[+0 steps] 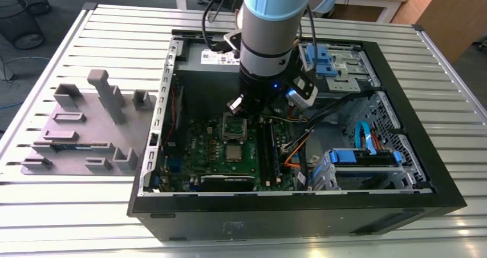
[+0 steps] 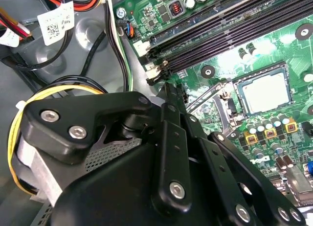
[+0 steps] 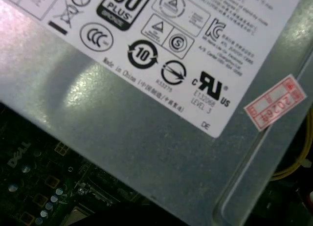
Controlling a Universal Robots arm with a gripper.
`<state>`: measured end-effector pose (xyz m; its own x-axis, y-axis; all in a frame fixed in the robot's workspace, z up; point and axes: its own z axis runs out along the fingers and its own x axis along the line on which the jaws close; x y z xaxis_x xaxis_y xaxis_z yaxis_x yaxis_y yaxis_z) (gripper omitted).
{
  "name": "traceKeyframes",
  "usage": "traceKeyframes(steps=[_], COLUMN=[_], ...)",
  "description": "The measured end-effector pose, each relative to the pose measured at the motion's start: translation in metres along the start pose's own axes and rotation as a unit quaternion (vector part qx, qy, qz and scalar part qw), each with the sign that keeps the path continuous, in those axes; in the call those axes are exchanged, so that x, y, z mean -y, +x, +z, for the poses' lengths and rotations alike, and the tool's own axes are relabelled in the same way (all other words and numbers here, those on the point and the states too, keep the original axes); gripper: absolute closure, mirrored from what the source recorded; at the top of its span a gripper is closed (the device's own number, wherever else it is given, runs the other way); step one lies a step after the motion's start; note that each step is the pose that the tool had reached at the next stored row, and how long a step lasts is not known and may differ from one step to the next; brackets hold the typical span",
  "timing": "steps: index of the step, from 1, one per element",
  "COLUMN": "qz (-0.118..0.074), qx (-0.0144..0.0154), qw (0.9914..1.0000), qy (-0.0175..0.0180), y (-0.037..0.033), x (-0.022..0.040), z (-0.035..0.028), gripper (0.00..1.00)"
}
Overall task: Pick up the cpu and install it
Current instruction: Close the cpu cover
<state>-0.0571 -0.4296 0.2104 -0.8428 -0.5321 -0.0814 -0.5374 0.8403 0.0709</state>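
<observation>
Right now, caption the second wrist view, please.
The gripper hangs over the motherboard; the cpu lies in its socket.

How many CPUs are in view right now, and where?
1. The cpu sits in the motherboard's socket, next to the open socket frame. The gripper hangs close by, above the frame. Another chip could be hidden beneath it.
</observation>
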Motion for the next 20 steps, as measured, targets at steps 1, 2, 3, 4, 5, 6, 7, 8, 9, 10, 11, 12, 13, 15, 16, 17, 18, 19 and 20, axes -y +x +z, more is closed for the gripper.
traceKeyframes(steps=[1,2,3,4,5,6,7,8,9,10,11,12,13,15,16,17,18,19,20], qz=[0.000,0.000,0.000,0.000,0.000,0.000,0.000,0.000,0.000,0.000,0.000,0.000,0.000,0.000,0.000,0.000,0.000,0.000,0.000], qx=[0.0000,0.0001,0.0000,0.0003,0.0007,0.0011,0.0015,0.0015,0.0016,0.0017,0.0016,0.0016,0.0016,0.0016,0.0016,0.0016,0.0017,0.0017,0.0017], qw=[1.00000,1.00000,1.00000,1.00000,1.00000,1.00000,1.00000,1.00000,1.00000,1.00000,1.00000,1.00000,1.00000,1.00000,1.00000,1.00000,1.00000,0.99999,0.99999], qy=[-0.0001,-0.0001,-0.0002,-0.0006,-0.0013,-0.0019,-0.0023,-0.0025,-0.0025,-0.0026,-0.0025,-0.0025,-0.0025,-0.0026,-0.0026,-0.0026,-0.0026,-0.0027,-0.0027], y=[0.0000,0.0000,0.0001,0.0000,-0.0002,-0.0003,-0.0004,-0.0005,-0.0005,-0.0006,-0.0005,-0.0006,-0.0006,-0.0005,-0.0005,-0.0005,-0.0005,-0.0005,-0.0005], x=[0.0000,0.0000,0.0000,0.0000,-0.0001,-0.0003,-0.0004,-0.0005,-0.0005,-0.0005,-0.0005,-0.0005,-0.0005,-0.0005,-0.0005,-0.0005,-0.0005,-0.0005,-0.0005], z=[0.0000,0.0000,-0.0005,-0.0014,-0.0028,-0.0043,-0.0058,-0.0065,-0.0065,-0.0064,-0.0068,-0.0073,-0.0075,-0.0078,-0.0081,-0.0082,-0.0082,-0.0082,-0.0082], gripper=[0.89,0.89,0.89,0.89,0.89,0.89,0.89,0.89,0.89,0.89,0.89,0.89,0.89,0.89,0.89,0.89,0.89,0.89,0.89])
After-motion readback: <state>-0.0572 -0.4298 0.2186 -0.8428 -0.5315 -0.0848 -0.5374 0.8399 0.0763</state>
